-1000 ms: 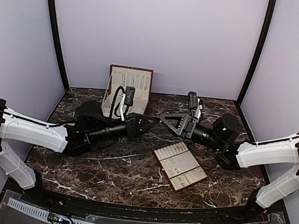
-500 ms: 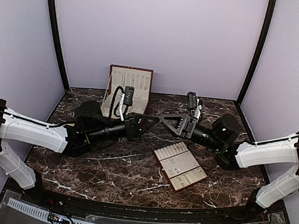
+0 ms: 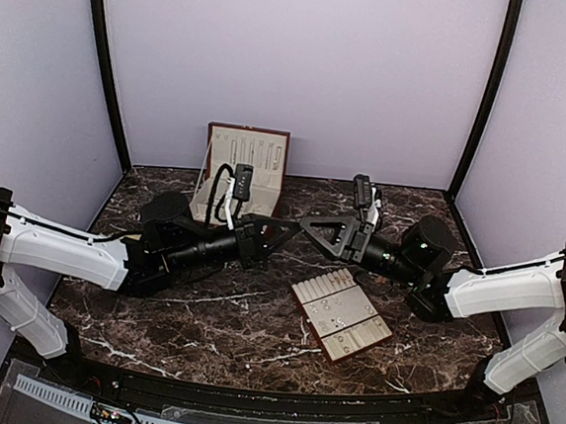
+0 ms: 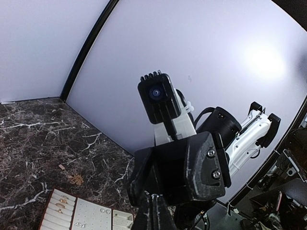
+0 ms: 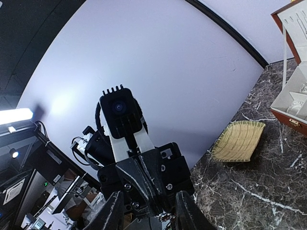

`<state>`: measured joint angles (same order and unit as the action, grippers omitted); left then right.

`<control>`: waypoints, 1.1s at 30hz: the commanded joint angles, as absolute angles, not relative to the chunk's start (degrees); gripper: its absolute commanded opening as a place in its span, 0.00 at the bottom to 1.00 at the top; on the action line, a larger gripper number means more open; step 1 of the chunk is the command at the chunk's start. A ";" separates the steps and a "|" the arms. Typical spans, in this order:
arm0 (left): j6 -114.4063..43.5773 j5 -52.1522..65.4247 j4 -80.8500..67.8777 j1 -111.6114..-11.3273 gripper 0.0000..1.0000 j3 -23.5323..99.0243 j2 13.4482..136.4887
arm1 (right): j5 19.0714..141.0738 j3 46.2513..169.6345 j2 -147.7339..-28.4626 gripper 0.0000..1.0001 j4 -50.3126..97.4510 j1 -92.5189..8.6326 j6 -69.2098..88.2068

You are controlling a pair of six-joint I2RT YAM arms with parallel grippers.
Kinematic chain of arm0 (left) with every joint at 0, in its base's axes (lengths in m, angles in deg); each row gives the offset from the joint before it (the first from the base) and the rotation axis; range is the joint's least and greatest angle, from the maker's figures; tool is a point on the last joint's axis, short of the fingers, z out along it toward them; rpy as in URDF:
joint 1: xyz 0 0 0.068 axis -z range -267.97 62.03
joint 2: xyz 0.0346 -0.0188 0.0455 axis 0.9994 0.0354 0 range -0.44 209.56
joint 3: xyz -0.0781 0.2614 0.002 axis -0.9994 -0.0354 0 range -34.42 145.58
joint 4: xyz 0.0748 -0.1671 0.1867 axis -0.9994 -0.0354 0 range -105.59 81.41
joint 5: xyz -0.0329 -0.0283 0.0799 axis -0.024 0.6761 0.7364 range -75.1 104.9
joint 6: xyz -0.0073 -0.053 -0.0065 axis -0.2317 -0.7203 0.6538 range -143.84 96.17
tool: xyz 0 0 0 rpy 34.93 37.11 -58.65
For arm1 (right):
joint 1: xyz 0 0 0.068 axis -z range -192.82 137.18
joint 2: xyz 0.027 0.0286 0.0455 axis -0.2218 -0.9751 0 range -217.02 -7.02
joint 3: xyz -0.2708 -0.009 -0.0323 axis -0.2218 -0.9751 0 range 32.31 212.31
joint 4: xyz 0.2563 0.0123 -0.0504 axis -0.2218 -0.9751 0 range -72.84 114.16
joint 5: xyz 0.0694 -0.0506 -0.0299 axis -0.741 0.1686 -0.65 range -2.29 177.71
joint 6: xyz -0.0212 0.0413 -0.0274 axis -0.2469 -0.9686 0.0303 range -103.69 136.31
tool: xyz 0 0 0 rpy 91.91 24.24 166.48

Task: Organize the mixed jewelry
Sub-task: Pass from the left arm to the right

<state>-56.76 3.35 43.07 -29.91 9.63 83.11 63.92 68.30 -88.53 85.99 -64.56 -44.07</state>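
Above mid-table, both grippers meet tip to tip. Left gripper (image 3: 291, 229) fingers closed, contents unclear. Right gripper (image 5: 149, 215) fingers apart. Small jewelry pieces (image 4: 61, 207) sit in tray (image 3: 362, 330).

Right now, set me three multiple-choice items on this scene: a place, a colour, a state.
1. The tray lies: A at the far left; B right of centre, by the right arm; C at the far back.
2. The mat is: A blue; B black; C straw-coloured.
3. The box is: A shut; B open, lid upright; C tipped on its side.
1 B, the top view shows it near that arm; 2 C, the right wrist view shows straw weave; 3 B, its lid stands up.
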 commanded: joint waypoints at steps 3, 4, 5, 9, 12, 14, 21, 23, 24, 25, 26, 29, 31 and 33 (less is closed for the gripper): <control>-56.69 3.56 45.68 -30.05 0.00 8.60 81.57 | 63.70 67.87 -88.53 0.36 89.01 -65.02 -44.33; -56.66 3.52 45.82 -30.05 0.00 8.57 81.59 | 63.74 67.78 -88.57 0.36 88.83 -65.02 -44.33; -56.69 3.53 45.89 -30.05 0.00 8.56 81.58 | 63.73 67.74 -88.61 0.36 88.82 -65.03 -44.40; -56.62 3.61 45.93 -29.98 0.00 8.49 81.51 | 63.61 67.55 -88.68 0.36 89.30 -65.05 -44.77; -56.59 3.72 45.99 -30.05 0.00 8.47 81.39 | 63.70 67.55 -88.58 0.36 89.06 -65.11 -44.71; -56.51 3.78 46.12 -30.04 0.00 8.51 81.47 | 63.80 67.48 -88.67 0.36 88.65 -65.10 -44.59; -56.44 4.40 46.24 -30.05 0.00 8.22 81.20 | 63.93 67.25 -88.85 0.35 88.85 -65.11 -44.80; -56.30 4.52 46.19 -30.04 0.00 8.20 81.07 | 63.96 67.22 -88.80 0.35 88.77 -65.11 -44.77; -56.27 4.54 46.15 -30.05 0.00 8.16 81.02 | 64.04 67.20 -88.84 0.35 88.72 -65.11 -44.77; -56.27 4.56 46.15 -30.05 0.00 8.12 81.05 | 64.07 67.25 -88.92 0.35 88.64 -65.11 -44.77; -56.27 4.60 46.21 -30.05 0.00 8.12 81.01 | 64.07 67.31 -88.99 0.35 88.53 -65.11 -44.84; -56.27 4.60 46.25 -30.05 0.00 8.04 80.96 | 64.03 67.33 -89.14 0.35 88.49 -65.11 -44.99; -56.27 4.62 46.26 -30.05 0.00 7.98 80.87 | 63.97 67.29 -89.21 0.35 88.59 -65.11 -45.04; -56.27 4.68 46.33 -30.00 0.00 7.94 80.88 | 63.90 67.29 -89.20 0.34 88.61 -65.11 -45.03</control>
<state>-56.74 4.33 44.07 -29.91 8.67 83.11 63.94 67.64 -88.58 86.27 -64.58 -44.48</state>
